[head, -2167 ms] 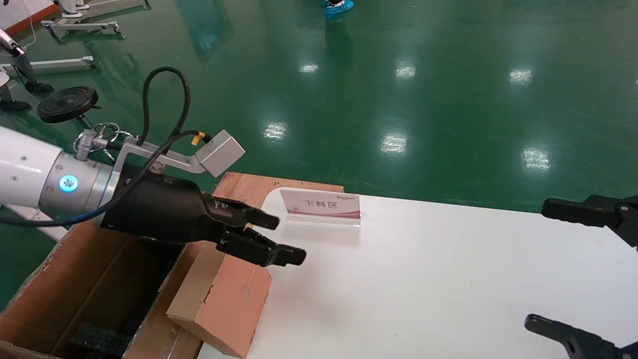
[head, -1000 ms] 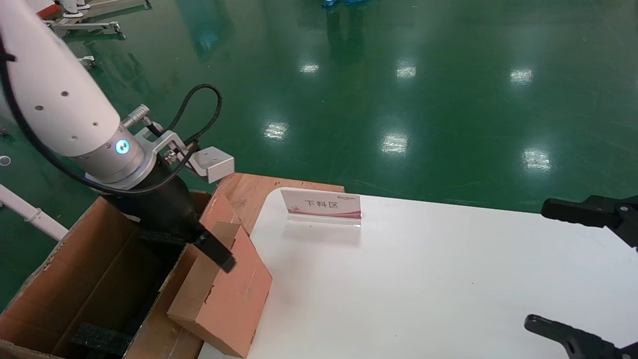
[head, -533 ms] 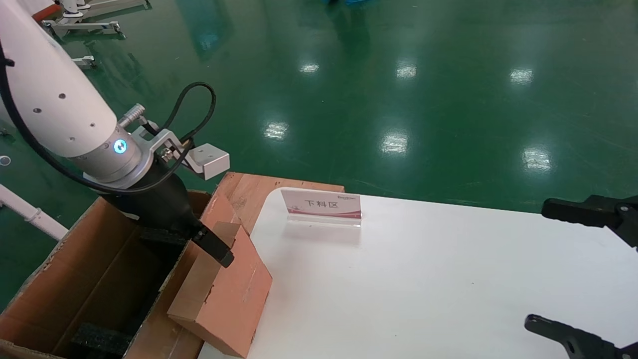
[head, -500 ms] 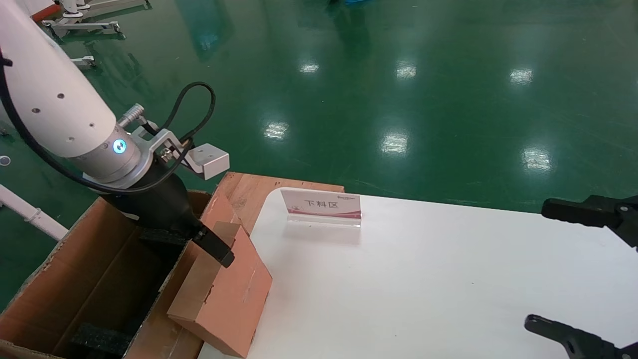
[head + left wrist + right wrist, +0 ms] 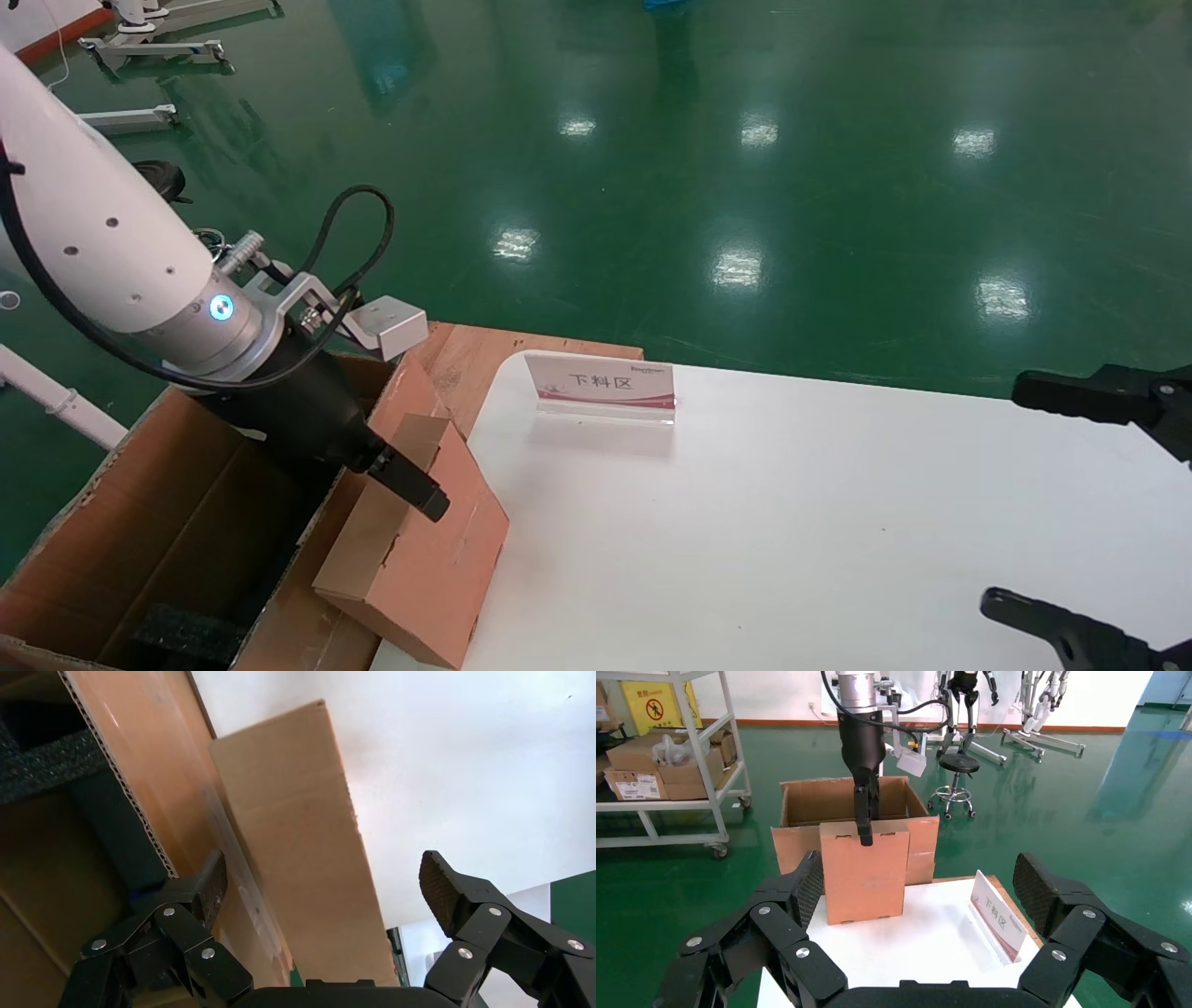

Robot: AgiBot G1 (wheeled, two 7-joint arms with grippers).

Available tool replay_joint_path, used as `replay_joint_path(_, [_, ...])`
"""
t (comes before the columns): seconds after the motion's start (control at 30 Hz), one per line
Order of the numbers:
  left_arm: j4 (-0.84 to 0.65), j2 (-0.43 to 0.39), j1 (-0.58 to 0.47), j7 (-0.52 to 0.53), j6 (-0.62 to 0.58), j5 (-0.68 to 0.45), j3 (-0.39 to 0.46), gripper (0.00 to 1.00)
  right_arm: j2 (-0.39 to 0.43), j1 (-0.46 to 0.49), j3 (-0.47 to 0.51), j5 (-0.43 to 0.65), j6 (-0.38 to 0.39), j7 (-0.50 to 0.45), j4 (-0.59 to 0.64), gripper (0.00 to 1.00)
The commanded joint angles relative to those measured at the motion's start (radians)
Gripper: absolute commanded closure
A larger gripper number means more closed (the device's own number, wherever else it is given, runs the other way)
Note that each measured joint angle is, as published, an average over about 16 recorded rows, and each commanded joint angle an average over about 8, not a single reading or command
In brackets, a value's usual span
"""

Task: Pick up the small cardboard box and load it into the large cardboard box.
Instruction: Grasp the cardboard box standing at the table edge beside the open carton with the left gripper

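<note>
The small cardboard box (image 5: 419, 550) stands at the white table's left edge, leaning against the large cardboard box (image 5: 121, 522) beside the table. My left gripper (image 5: 400, 480) points down over the small box's top edge and is open. In the left wrist view its fingers (image 5: 211, 881) straddle the small cardboard box (image 5: 302, 846) with a gap on each side. One finger hangs on the large cardboard box's side (image 5: 140, 762), the other over the table. The right wrist view shows the left gripper (image 5: 863, 822) at the top of the small cardboard box (image 5: 865, 871). My right gripper (image 5: 1043, 508) stays open at the table's right edge.
A sign stand (image 5: 601, 384) with dark lettering sits at the back of the white table (image 5: 792, 522). A reddish wooden board (image 5: 466, 349) lies behind the table's corner. Black foam (image 5: 182, 634) lies inside the large box. A shelf cart (image 5: 666, 762) and stool (image 5: 958, 766) stand farther off.
The left arm swung from a slant above the small box to pointing down at it, then sank a little lower over its top edge. The small box and right arm have not moved.
</note>
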State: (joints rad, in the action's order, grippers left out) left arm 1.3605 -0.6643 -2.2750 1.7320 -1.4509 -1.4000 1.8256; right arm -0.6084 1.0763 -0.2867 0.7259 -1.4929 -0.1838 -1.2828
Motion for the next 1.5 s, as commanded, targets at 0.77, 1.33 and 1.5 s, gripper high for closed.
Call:
replay_joint_path(0.77, [-0.001, 0.01, 0.037, 0.033, -0.005, -0.001, 0.033, 0.0, 0.001, 0.0, -0.001, -0.001, 0.001, 0.001, 0.0, 0.0])
replay_joint_path(1.33, [-0.001, 0.009, 0.035, 0.031, -0.006, -0.002, 0.031, 1.0, 0.001, 0.0, -0.001, -0.001, 0.001, 0.001, 0.0, 1.0])
replay_joint_path(1.5, [-0.001, 0.009, 0.035, 0.031, -0.007, -0.003, 0.03, 1.0, 0.001, 0.0, -0.001, -0.001, 0.001, 0.001, 0.0, 1.0])
